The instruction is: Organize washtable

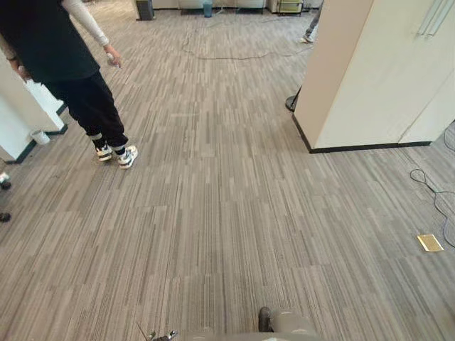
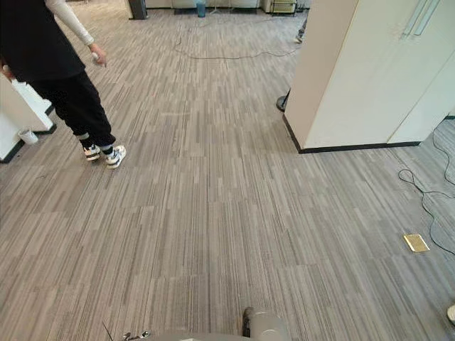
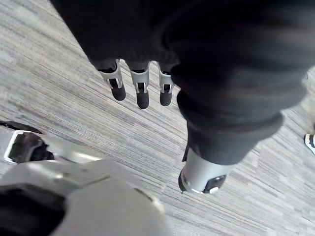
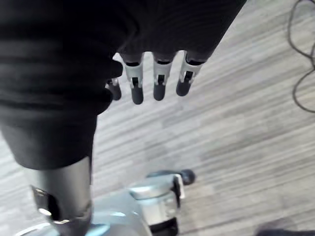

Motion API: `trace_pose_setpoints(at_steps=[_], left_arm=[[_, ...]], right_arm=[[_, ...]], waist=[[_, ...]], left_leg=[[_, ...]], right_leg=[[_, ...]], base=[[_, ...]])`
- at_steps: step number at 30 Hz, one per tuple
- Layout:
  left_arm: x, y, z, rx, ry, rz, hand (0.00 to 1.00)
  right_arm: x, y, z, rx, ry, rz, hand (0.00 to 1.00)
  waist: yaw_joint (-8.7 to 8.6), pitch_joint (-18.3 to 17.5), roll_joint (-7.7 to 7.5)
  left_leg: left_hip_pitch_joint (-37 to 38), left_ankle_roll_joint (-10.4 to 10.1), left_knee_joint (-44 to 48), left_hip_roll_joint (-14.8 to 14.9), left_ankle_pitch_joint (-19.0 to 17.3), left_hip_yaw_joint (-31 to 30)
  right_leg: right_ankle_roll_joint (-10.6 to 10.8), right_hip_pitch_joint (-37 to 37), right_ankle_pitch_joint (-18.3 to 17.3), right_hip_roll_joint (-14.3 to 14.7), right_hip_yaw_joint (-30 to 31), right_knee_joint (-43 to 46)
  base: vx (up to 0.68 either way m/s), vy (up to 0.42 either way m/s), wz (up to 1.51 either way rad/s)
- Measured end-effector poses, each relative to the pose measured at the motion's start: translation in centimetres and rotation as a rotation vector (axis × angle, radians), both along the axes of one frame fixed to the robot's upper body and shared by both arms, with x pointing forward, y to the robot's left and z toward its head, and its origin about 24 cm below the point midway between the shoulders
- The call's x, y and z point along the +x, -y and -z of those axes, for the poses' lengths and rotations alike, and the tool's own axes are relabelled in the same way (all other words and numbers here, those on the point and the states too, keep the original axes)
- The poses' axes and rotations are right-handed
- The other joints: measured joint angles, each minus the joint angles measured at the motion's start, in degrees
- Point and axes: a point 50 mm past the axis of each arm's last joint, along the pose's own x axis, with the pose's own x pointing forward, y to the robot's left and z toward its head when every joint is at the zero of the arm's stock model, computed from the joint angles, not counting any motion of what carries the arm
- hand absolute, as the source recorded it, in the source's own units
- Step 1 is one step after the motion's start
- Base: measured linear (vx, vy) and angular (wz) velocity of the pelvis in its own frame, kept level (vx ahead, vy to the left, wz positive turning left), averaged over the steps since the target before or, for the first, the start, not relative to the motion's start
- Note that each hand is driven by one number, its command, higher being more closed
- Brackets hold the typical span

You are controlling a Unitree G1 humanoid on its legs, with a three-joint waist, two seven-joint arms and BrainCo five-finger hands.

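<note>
Since striped carpet floor [image 1: 213, 234] stretches ahead of me, with a person [image 1: 64, 64] standing to my front left, a cream cabinet [image 1: 377, 71] to my front right and a brass floor plate [image 1: 429, 243] set into the carpet well to my right, I judge the task not yet begun: the washtable and its surface must lie elsewhere, so all the organizing is left. My left hand [image 3: 142, 93] and right hand [image 4: 160, 83] hang above the carpet, fingers [image 4: 137, 86] straight and relaxed, holding and touching nothing.

Matt striped carpet floor [image 1: 227, 213]
</note>
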Motion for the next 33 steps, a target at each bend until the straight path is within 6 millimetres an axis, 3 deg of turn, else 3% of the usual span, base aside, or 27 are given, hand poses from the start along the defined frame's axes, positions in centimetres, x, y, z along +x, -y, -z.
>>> trace_pose_setpoints(at_steps=[2,3,5,6,8,9,10,11,12,13,16,18,20,21,33], left_arm=[[0.3,0.0,-0.1,0.008,0.012,0.021,0.00],[0.4,0.0,-0.1,0.011,0.012,0.038,0.00],[0.3,0.0,-0.1,0.014,0.006,0.060,0.00],[-0.1,-0.6,-0.1,0.029,-0.007,0.085,0.00],[-0.1,-0.9,-0.2,0.036,-0.015,0.098,0.00],[-0.2,-1.2,-0.1,0.040,-0.029,0.111,0.00],[-0.2,-1.4,-0.1,0.047,-0.044,0.154,0.00],[-0.2,-1.4,-0.1,0.047,-0.053,0.176,0.00],[-0.1,-1.4,-0.1,0.048,-0.061,0.200,0.00],[-0.3,-1.4,0.0,0.048,-0.074,0.223,0.00],[0.2,-1.4,-0.1,0.050,-0.062,0.227,0.00],[0.2,-1.3,0.0,0.050,-0.061,0.223,0.00],[0.3,-1.6,-0.1,0.057,-0.059,0.216,0.00],[0.3,-0.2,0.4,0.038,-0.104,0.312,0.00],[0.4,-0.2,0.4,0.038,-0.096,0.311,0.00]], right_arm=[[0.1,0.2,0.0,-0.005,0.004,0.012,0.00],[0.0,0.4,-0.1,-0.011,0.002,0.021,0.00],[-0.1,0.5,-0.1,-0.017,-0.004,0.020,0.00],[-0.1,0.3,0.0,-0.018,-0.006,0.024,0.00],[-0.5,0.2,0.0,-0.016,-0.016,0.031,0.00],[0.2,0.0,0.0,-0.010,0.003,0.030,0.00],[0.7,-0.3,0.1,-0.001,0.015,0.027,0.00],[1.0,-0.5,0.1,0.003,0.020,0.029,0.00],[1.0,-0.5,0.1,0.005,0.020,0.026,0.00],[1.0,-0.6,0.1,0.008,0.020,0.019,0.00],[1.4,-0.5,0.1,0.002,0.032,0.015,0.00],[1.2,-0.6,0.1,0.003,0.029,0.015,0.00],[0.4,-1.3,0.2,0.021,0.010,0.020,0.00],[-0.8,0.1,0.3,0.010,-0.071,-0.099,0.00],[-0.8,0.3,0.2,0.003,-0.059,-0.057,0.00]], waist=[[-0.13,0.0,-0.14],[-0.04,0.0,-0.12],[0.32,-0.3,-0.50],[0.89,-1.7,-1.57],[0.63,-2.3,-2.52],[0.43,-2.2,-3.26],[-0.58,-1.7,-3.61],[-1.01,-1.5,-3.37],[-1.15,-1.3,-3.27],[-1.55,-1.2,-3.00],[-1.77,-1.2,-2.78],[-1.89,-1.3,-2.62],[-1.67,-1.6,-3.57],[-0.22,-3.1,-0.18],[-0.28,-3.0,0.01]], left_leg=[[-0.4,-0.9,-17.7,-2.3,0.7,-0.1],[0.0,-3.3,-33.6,-5.6,2.6,-3.3],[1.2,-3.1,-36.3,-7.2,7.9,-4.7],[0.2,0.1,-33.1,-10.1,8.7,-4.5],[0.0,2.4,-31.0,-11.8,6.7,-3.5],[1.7,3.2,-31.1,-13.1,5.0,-2.2],[4.3,4.2,-31.5,-14.1,3.8,-1.5],[5.7,4.3,-31.7,-14.5,2.9,-1.5],[9.1,5.0,-32.6,-14.9,2.2,-1.4],[13.2,5.1,-34.9,-14.9,1.9,-1.2],[18.4,5.0,-39.4,-14.5,2.0,-1.3],[19.0,3.9,-39.4,-14.2,1.3,-2.0],[20.4,2.4,-39.4,-15.1,0.4,-3.0],[23.2,0.4,-45.2,-12.8,0.3,-4.1],[22.2,0.4,-46.3,-12.6,0.3,-2.5]], right_leg=[[1.3,1.1,-1.8,-1.3,0.4,-0.6],[2.2,1.7,-4.8,-2.6,0.9,0.7],[3.2,2.1,-7.0,-3.6,2.2,1.5],[3.5,2.2,-9.7,-6.2,4.2,1.9],[3.2,0.5,-10.2,-7.5,6.1,7.5],[5.6,-4.3,-8.5,-8.8,8.2,18.7],[9.3,-9.0,-3.8,-9.5,9.7,29.9],[9.8,-10.8,-2.7,-9.7,9.6,34.8],[8.5,-12.9,-4.0,-9.9,8.6,39.8],[6.9,-13.0,-6.1,-10.1,5.0,38.0],[6.7,-14.2,-7.9,-9.4,-1.7,26.7],[6.0,-14.1,-5.8,-8.9,-2.7,15.4],[5.4,-13.2,5.2,-8.8,-2.6,7.0],[5.5,-1.5,17.3,-3.6,-2.8,-18.8],[5.4,-3.6,17.3,-3.3,-1.3,-18.9]], base=[[0.35,0.159,-0.07],[0.37,0.223,-0.05],[0.42,0.289,-0.31],[0.45,0.321,-0.50],[0.41,0.252,-0.39],[0.43,0.271,-0.22],[0.41,0.277,-0.12],[0.39,0.244,-0.09],[0.38,0.186,-0.03],[0.42,0.173,-0.05],[0.29,0.073,0.04],[0.29,0.005,0.30],[0.25,-0.043,0.28],[0.07,-0.019,0.06],[0.00,-0.007,-0.07]])
